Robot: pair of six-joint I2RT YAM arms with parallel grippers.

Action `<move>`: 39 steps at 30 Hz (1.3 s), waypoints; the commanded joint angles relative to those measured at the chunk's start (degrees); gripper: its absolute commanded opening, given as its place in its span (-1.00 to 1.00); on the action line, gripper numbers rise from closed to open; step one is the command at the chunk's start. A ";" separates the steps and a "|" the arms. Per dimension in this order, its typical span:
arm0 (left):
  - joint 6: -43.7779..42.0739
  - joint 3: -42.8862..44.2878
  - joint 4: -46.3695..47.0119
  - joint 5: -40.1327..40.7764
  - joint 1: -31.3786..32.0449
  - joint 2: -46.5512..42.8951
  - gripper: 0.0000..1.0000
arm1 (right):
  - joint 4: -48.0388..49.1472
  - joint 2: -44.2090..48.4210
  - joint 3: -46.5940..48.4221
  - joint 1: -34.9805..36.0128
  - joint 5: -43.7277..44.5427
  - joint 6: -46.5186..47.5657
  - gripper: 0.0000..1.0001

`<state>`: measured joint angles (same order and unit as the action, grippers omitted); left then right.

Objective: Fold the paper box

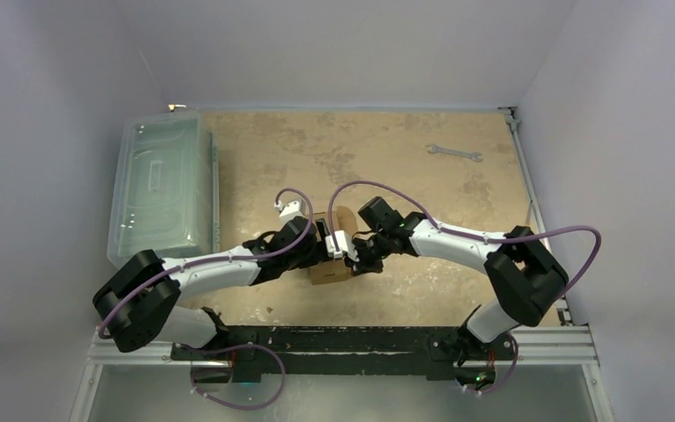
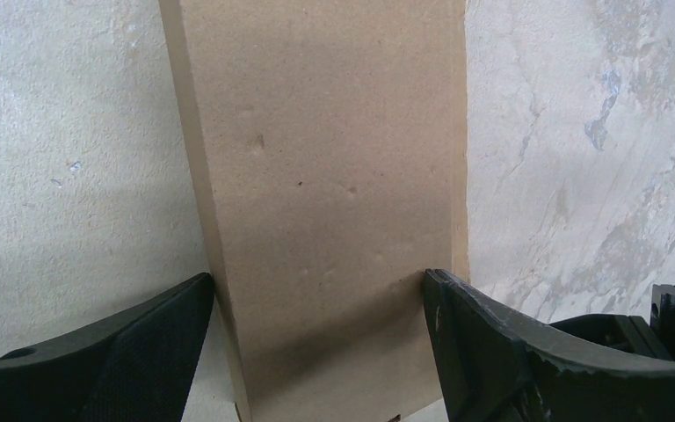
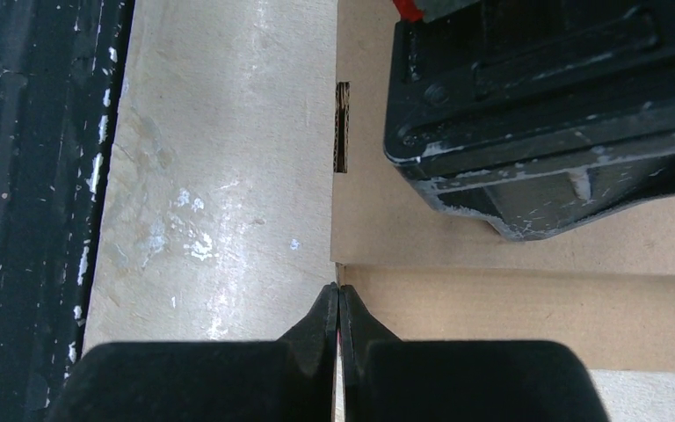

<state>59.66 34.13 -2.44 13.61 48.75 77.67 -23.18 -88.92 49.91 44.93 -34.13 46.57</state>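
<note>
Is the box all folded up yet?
Partway, I think. Done: the paper box shows a fold crease, and one flap seems to stand up. In hand: the left tool straddles a panel; the right tool is shut at a cardboard edge. To do: a slot has no tab in it, so the box isn't closed.

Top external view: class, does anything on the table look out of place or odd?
A wrench lies alone at the far right of the table, well apart from the paper box; it has no evident part in folding cardboard.
</note>
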 commanded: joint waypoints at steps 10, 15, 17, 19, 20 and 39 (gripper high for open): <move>1.60 -1.23 -0.07 -0.27 -0.93 -0.56 0.72 | -0.76 0.33 3.46 -0.96 -1.28 -1.32 -1.00; 2.14 -1.65 0.34 -0.40 -1.20 -1.10 0.72 | -0.63 0.25 3.42 -0.98 -2.67 -1.42 -1.00; 2.51 -1.91 0.72 -0.50 -1.19 -1.12 0.72 | -0.23 0.24 3.52 -0.98 -3.34 -2.19 -1.00; 2.72 -2.03 1.17 -0.72 -1.22 -0.94 0.72 | 0.13 0.32 3.69 -0.91 -4.17 -3.00 -1.00; 2.85 -2.10 1.31 -0.77 -1.28 -0.86 0.71 | 0.49 0.40 3.78 -0.94 -4.34 -3.65 -1.00; 3.58 -2.75 3.48 -1.16 -1.27 -0.11 0.68 | -0.94 0.55 5.11 -1.10 -7.83 -3.68 -0.92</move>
<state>62.59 32.34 1.21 12.10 47.94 77.45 -23.66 -88.92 51.57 43.90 -38.06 42.04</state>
